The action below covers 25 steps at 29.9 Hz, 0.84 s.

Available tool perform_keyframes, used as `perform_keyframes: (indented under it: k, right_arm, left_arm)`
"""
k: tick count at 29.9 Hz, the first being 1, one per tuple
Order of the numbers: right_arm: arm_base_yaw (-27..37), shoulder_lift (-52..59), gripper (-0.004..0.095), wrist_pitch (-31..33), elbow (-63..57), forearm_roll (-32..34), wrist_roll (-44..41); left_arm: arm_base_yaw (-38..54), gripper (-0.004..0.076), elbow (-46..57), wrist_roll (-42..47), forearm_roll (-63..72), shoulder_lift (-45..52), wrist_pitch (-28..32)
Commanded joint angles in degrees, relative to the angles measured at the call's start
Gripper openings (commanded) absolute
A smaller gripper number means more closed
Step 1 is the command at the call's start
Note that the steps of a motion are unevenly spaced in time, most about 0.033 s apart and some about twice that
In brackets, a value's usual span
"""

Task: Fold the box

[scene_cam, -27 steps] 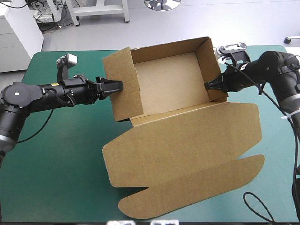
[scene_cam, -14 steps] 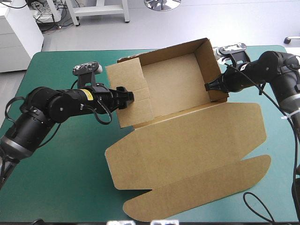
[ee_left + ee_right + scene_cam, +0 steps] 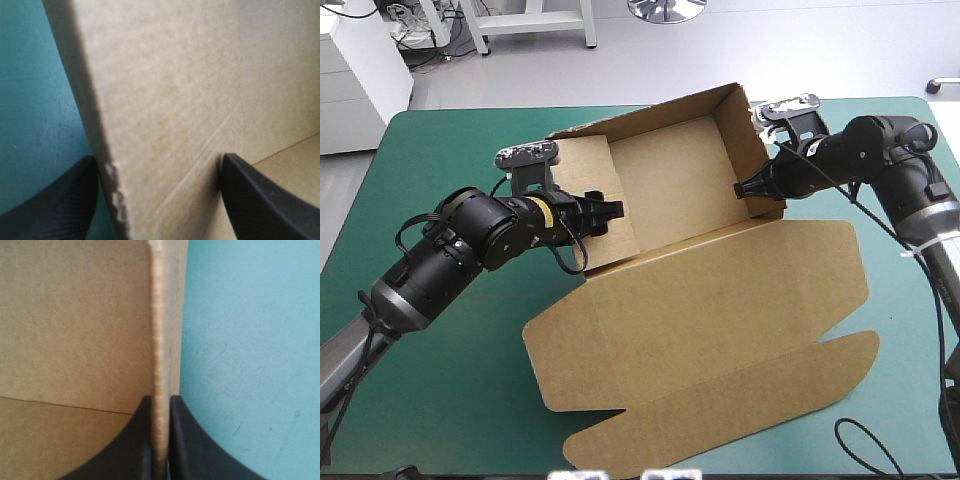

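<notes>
The brown box (image 3: pixel 670 175) lies open as a tray at the table's far middle, walls raised, and its lid (image 3: pixel 700 310) is spread flat toward the near edge. My left gripper (image 3: pixel 605 212) is at the box's left wall (image 3: pixel 582 170). In the left wrist view the black fingers of the left gripper (image 3: pixel 159 159) stand wide apart with that wall (image 3: pixel 170 90) between them. My right gripper (image 3: pixel 745 188) pinches the right wall (image 3: pixel 740 140) at its near end. The right wrist view shows the right gripper (image 3: pixel 160 399) all but shut on the wall's edge (image 3: pixel 159 315).
The teal-green cover (image 3: pixel 440 400) shows bare to the left of the lid and along the right edge (image 3: pixel 910 380). The lid's rounded tuck flap (image 3: pixel 740 405) reaches close to the table's near edge.
The left arm has swung in toward the box, and its gripper now straddles the left wall, which has turned inward. The whole box has slid a little left, the right gripper moving with it.
</notes>
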<state>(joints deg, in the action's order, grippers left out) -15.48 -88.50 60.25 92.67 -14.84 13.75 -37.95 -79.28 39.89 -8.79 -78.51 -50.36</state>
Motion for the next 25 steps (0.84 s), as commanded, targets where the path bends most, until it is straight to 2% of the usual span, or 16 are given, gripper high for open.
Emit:
perform_keyframes:
  k: [1,7,18,21,25]
  right_arm:
    - [-0.2,3.1,-0.0011,-3.3,1.5,-2.0,-1.2]
    - [-0.2,4.4,-0.0011,-3.0,3.5,-0.5,-1.9]
    - [-0.2,4.4,-0.0011,-1.8,5.2,1.0,-2.5]
    - [-0.2,4.4,-0.0011,-1.8,5.2,1.0,-2.5]
    - [-0.2,4.4,-0.0011,-1.5,5.2,1.0,-2.8]
  left_arm:
    - [-0.3,0.0493,-1.8,0.5,-1.1,1.7,2.5]
    - [-0.3,0.0493,-2.0,5.8,-3.0,1.7,-0.1]
    - [-0.3,0.0475,-3.8,5.9,-3.3,1.8,-1.6]
    - [-0.3,0.0402,-5.0,5.9,-3.3,1.8,-1.8]
    - [-0.3,0.0221,-6.0,5.9,-3.3,1.8,-1.8]
